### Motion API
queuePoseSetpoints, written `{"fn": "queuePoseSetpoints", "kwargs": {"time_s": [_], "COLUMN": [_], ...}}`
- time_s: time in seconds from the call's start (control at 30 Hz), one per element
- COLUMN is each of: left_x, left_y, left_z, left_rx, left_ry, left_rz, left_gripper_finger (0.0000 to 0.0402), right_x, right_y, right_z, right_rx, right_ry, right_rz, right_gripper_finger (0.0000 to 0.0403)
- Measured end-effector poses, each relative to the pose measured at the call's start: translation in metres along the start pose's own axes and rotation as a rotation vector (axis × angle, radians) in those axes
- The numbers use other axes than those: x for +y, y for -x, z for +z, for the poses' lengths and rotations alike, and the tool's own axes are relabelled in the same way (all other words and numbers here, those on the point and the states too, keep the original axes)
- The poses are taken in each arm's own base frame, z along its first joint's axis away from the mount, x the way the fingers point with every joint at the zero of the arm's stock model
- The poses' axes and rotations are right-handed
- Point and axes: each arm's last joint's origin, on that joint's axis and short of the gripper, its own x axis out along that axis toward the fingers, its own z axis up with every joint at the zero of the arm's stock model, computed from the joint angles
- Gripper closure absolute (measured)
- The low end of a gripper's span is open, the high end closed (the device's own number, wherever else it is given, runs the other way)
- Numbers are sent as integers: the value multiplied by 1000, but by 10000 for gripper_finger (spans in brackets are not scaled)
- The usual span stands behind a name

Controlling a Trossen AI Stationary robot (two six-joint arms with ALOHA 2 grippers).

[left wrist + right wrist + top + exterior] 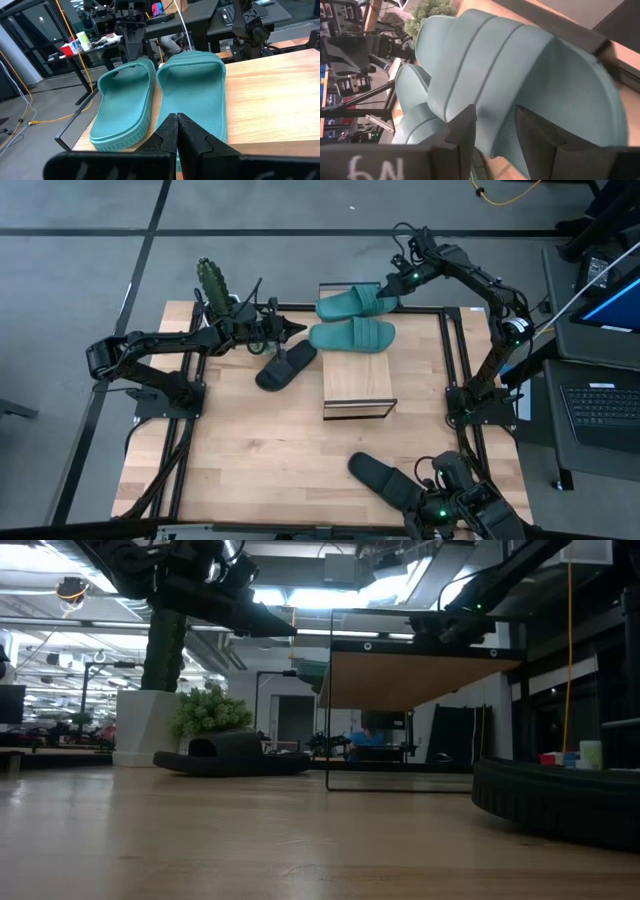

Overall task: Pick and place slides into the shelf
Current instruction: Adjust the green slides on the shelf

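Two teal slides lie side by side on the far part of the shelf's (358,380) wood top: the far slide (355,302) (520,65) and the near slide (352,335) (195,95). My right gripper (397,283) (495,125) is open over the far slide's strap, one finger outside it and one in its opening. My left gripper (300,330) (177,120) is shut, pointing level at the near slide's left end. One black slide (286,365) (232,753) lies sole-down on the table left of the shelf. The other (385,476) lies near the table's near edge. My left gripper's shut fingertips stand level, from the table's left, at the near teal slide's end (172,107); I cannot tell whether they touch it. My right gripper's fingers (465,130) stand on either side of the far slide's strap edge (502,120); no touch shows plainly.
A potted green plant (212,280) (205,710) stands at the table's far left, behind my left arm. Black frame rails (455,350) run along the table's sides. A laptop (600,405) sits off the right edge. Bare wood (270,440) lies between the black slides.
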Motion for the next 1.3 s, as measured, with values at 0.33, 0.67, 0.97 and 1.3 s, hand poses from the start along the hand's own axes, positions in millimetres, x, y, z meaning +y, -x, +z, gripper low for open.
{"fn": "queuePoseSetpoints", "kwargs": {"time_s": [0.33,0.67,0.97,1.3], "left_x": [0,0,0,0], "left_y": [0,0,0,0], "left_z": [0,0,0,0], "left_rx": [0,0,0,0], "left_ry": [-1,-4,-4,-4], "left_rz": [0,0,0,0], "left_gripper_finger": [401,401,401,401], "right_x": [0,5,7,7], "right_y": [0,-3,-5,-5], "right_z": [0,-1,-1,0], "right_rx": [1,13,18,10], "right_ry": [-4,6,12,23], "right_rz": [14,65,69,69], "right_gripper_finger": [265,265,275,382]}}
